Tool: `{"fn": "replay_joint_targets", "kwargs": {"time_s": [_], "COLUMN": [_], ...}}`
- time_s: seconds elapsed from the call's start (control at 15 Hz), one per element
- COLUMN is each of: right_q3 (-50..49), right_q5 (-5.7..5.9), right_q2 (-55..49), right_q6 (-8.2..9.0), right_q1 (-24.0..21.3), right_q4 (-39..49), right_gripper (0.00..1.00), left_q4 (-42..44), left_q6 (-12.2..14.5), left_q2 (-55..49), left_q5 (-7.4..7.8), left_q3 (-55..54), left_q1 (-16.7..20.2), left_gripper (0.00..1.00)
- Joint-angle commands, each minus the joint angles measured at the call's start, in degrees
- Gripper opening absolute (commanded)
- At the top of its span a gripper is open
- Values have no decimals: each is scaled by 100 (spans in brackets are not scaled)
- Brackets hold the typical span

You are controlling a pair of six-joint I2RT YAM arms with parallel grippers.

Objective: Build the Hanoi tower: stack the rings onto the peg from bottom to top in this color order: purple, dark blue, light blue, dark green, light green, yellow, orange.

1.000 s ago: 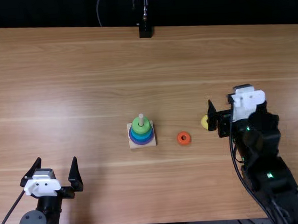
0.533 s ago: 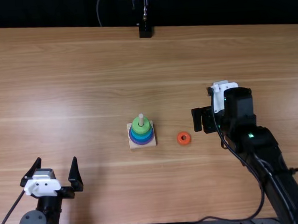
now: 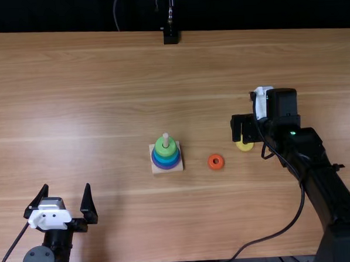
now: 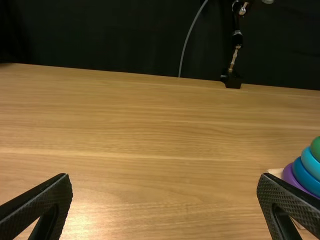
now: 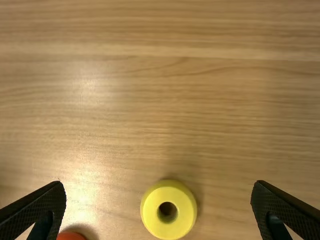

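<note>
In the top view, the tower sits near the middle of the frame: a pale square base (image 3: 156,170) with a wooden peg (image 3: 165,137), whose tip sticks up above green at the top of the stack. A purple ring (image 3: 168,167) lies lowest, then a dark blue ring (image 4: 306,178) and a light blue ring (image 4: 310,163); the left wrist view gives these layers from the side, partly behind a finger.

The orange ring (image 3: 216,166) lies on the table (image 3: 103,99) right of the tower, well apart from it. The yellow ring (image 3: 245,146) is farther right and slightly higher in the frame, partly covered by the right gripper (image 3: 242,129). The right wrist view looks down on that ring's round face and open hole, between two widely spread fingers with nothing clasped; a piece of the orange ring shows near one finger.

The left gripper (image 3: 67,192) is at the lower left of the top view, its claw wide and empty. The left wrist view looks past its parted fingers to a black stand (image 4: 232,80) at the table's far edge.
</note>
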Motion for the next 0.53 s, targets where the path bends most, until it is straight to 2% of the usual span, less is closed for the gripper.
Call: {"fn": "replay_joint_targets", "kwargs": {"time_s": [0.0, 0.13, 0.47], "right_q3": [246, 378, 501], "right_q5": [-35, -35, -35], "right_q2": [216, 594, 928], "right_q6": [39, 28, 60], "right_q1": [-25, -25, -34], "right_q4": [-230, -694, -736], "right_gripper": [100, 100, 100], "left_q4": [-21, -21, -21], "left_q6": [24, 24, 24], "left_q2": [-67, -67, -67], "left_q5": [-60, -60, -60], "left_q3": [-224, -224, -224], "left_q1": [-7, -7, -7], "left_gripper": [100, 100, 100]}}
